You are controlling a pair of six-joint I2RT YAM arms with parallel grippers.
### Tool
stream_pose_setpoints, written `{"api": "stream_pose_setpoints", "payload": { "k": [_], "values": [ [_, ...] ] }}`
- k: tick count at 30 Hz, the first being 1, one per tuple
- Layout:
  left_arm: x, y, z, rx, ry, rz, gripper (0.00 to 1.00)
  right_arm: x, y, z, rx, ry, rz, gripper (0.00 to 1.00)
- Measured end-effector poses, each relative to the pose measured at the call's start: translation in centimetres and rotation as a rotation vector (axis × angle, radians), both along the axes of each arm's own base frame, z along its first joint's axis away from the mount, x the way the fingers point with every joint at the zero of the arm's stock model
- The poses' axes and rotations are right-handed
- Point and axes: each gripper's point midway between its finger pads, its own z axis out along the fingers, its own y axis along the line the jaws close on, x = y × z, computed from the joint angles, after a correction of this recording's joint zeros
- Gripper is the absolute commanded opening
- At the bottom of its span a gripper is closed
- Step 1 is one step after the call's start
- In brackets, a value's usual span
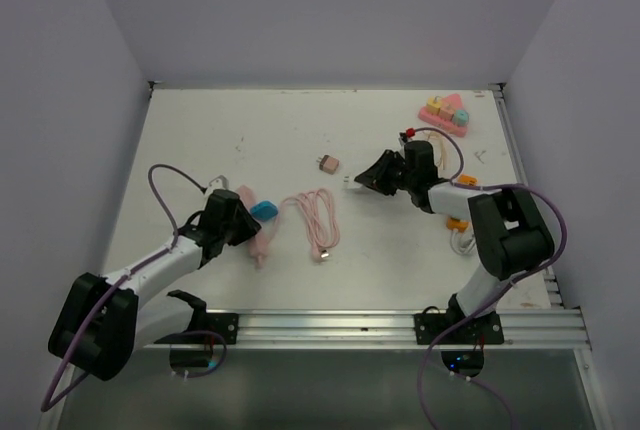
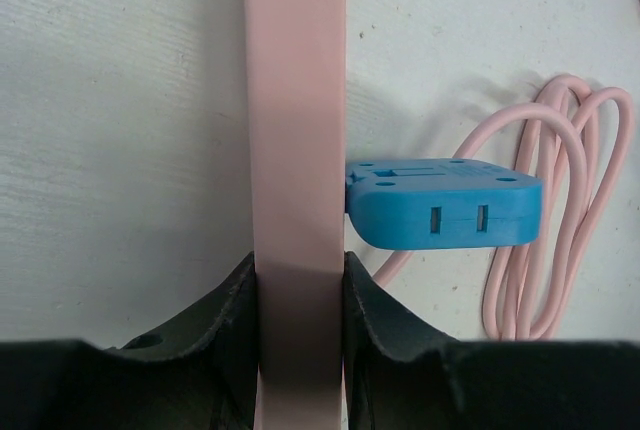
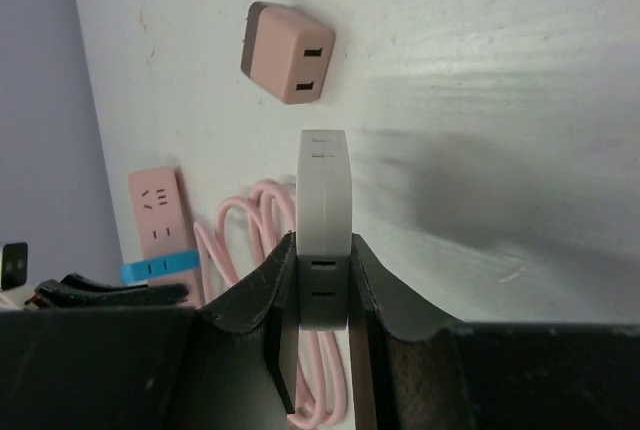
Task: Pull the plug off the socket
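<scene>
A: What is the left hand (image 2: 297, 272) doing?
B: It is grasping the pink socket strip (image 2: 296, 130), fingers pressing on both long sides.
A: And the plug?
B: The blue plug (image 2: 440, 205) is sitting plugged into the strip, just past the fingertips, above the white surface (image 2: 120, 100) and beside the coiled pink cable (image 2: 560, 230).
A: And the right hand (image 3: 324, 255)?
B: It is clenching a white adapter (image 3: 324, 190), near the pink cube adapter (image 3: 288, 53) and well apart from the strip.
</scene>
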Motion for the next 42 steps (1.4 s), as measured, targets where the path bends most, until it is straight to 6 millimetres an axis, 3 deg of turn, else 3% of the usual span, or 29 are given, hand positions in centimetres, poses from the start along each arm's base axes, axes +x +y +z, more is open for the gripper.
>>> {"api": "stream_pose_setpoints", "payload": {
  "k": [4,7,9,12,13,15,16,19,22,27,32,35,38,42],
  "values": [
    [-0.3,0.0,0.1,-0.001,-0.005,-0.024,0.0,0.8,-0.8,-1.5,-0.017,0.012,-0.013,0.0],
    [-0.6,-0.1,0.1,0.002,-0.005,-0.044,0.0,1.3,-0.4,-3.5,-0.015,0.049,-0.007,0.01],
    [-0.7,-0.1,0.1,0.002,-0.003,-0.054,0.0,2.4,0.4,-3.5,0.021,0.041,0.007,0.07],
    [-0.8,-0.2,0.1,0.001,-0.003,-0.067,0.0,4.1,1.3,-3.5,0.051,0.02,0.009,0.29],
    [-0.9,-0.2,0.1,0.002,-0.003,-0.072,0.0,4.5,1.5,-3.4,0.062,0.017,0.007,0.43],
    [-0.9,-0.2,0.1,-0.001,-0.008,-0.078,0.0,5.2,1.9,-3.4,0.079,0.014,0.003,0.57],
    [-1.0,-0.3,0.0,-0.004,-0.009,-0.08,0.0,5.4,2.0,-3.3,0.085,0.013,0.005,0.69],
    [-1.0,-0.4,0.1,-0.009,-0.011,-0.088,0.0,6.2,2.4,-2.4,0.096,-0.013,0.015,0.84],
    [-1.1,-0.5,0.1,-0.012,-0.011,-0.097,0.0,6.5,2.2,-2.1,0.067,-0.028,0.012,0.92],
    [-1.1,-0.6,0.1,-0.013,-0.01,-0.102,0.0,6.1,0.1,-2.1,-0.066,-0.023,-0.036,0.99],
    [-1.2,-0.7,0.1,-0.016,-0.01,-0.112,0.0,5.0,-3.1,-1.5,-0.232,-0.017,-0.11,0.99],
    [-1.2,-0.9,0.1,-0.021,-0.009,-0.123,0.0,4.2,-4.0,-0.4,-0.289,-0.034,-0.12,0.99],
    [-1.2,-0.9,0.1,-0.022,-0.009,-0.128,0.0,3.1,-2.8,1.3,-0.293,-0.077,-0.081,0.98],
    [-1.2,-1.1,0.1,-0.026,-0.009,-0.133,0.0,0.0,2.8,2.7,-0.239,-0.142,0.068,0.95]
  ]
}}
